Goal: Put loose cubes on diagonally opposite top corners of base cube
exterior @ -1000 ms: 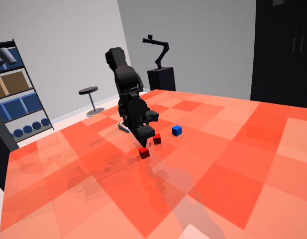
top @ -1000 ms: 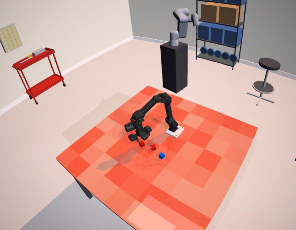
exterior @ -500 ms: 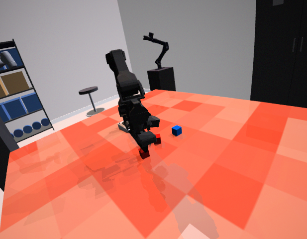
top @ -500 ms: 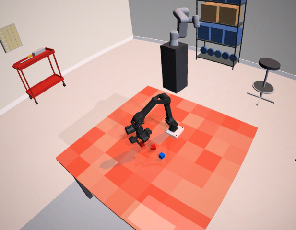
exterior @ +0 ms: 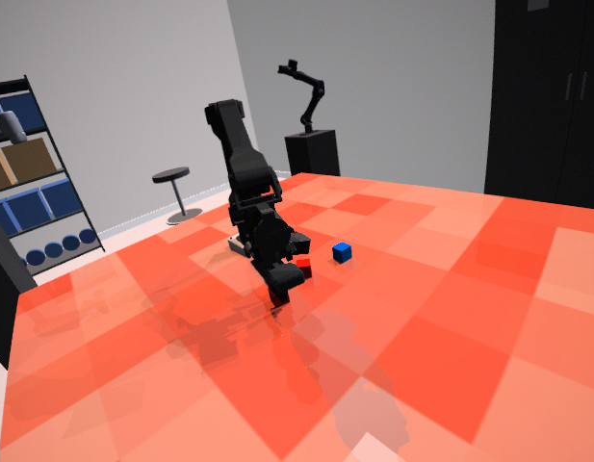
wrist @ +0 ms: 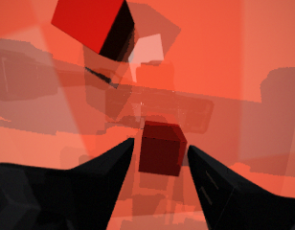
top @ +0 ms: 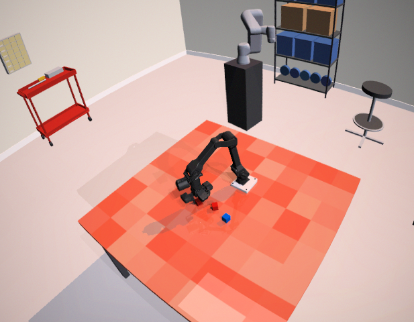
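Observation:
My gripper (top: 196,200) (exterior: 279,293) (wrist: 161,146) is low over the red checkered table top (top: 269,242), fingers pointing down. A small red cube (top: 198,202) (wrist: 162,150) sits on the table between the two fingers, with a narrow gap on each side, so the gripper is open around it. In the exterior view this cube is mostly hidden by the fingers. A second red cube (top: 214,206) (exterior: 303,267) (wrist: 92,21) lies just beyond it. A blue cube (top: 226,217) (exterior: 342,251) stands a little further out on the table.
The arm's white base plate (top: 243,185) sits behind the cubes. Off the table stand a black pedestal with a grey arm (top: 243,93), a shelf rack (top: 305,45), a stool (top: 372,111) and a red cart (top: 54,100).

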Robot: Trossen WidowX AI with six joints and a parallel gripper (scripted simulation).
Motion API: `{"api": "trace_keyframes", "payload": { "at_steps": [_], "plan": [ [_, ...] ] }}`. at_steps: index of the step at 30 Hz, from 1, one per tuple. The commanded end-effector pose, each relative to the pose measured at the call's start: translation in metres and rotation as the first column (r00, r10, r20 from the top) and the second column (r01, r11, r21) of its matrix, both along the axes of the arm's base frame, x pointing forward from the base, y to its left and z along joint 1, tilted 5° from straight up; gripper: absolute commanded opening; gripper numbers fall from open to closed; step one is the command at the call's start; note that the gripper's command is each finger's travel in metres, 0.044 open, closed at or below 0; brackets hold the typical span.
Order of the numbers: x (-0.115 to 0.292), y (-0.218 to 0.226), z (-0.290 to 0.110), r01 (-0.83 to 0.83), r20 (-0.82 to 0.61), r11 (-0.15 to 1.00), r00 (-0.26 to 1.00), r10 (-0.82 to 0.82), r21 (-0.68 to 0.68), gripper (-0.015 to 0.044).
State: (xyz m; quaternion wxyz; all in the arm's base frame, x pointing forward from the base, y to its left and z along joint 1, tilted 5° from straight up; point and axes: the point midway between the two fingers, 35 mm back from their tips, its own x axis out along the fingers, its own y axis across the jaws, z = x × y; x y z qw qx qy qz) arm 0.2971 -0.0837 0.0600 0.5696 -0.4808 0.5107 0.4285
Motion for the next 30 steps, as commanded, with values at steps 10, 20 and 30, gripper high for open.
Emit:
{"api": "trace_keyframes", "payload": {
  "at_steps": [10,20,30],
  "plan": [
    [0.000,-0.001,0.009,0.001,-0.002,1.000,1.000,-0.001,-0.004,0.0105],
    [0.000,-0.002,0.040,0.001,-0.002,1.000,1.000,-0.001,-0.004,0.0105],
    [-0.003,-0.002,0.072,0.001,-0.002,1.000,1.000,-0.001,-0.004,0.0105]
  ]
}}
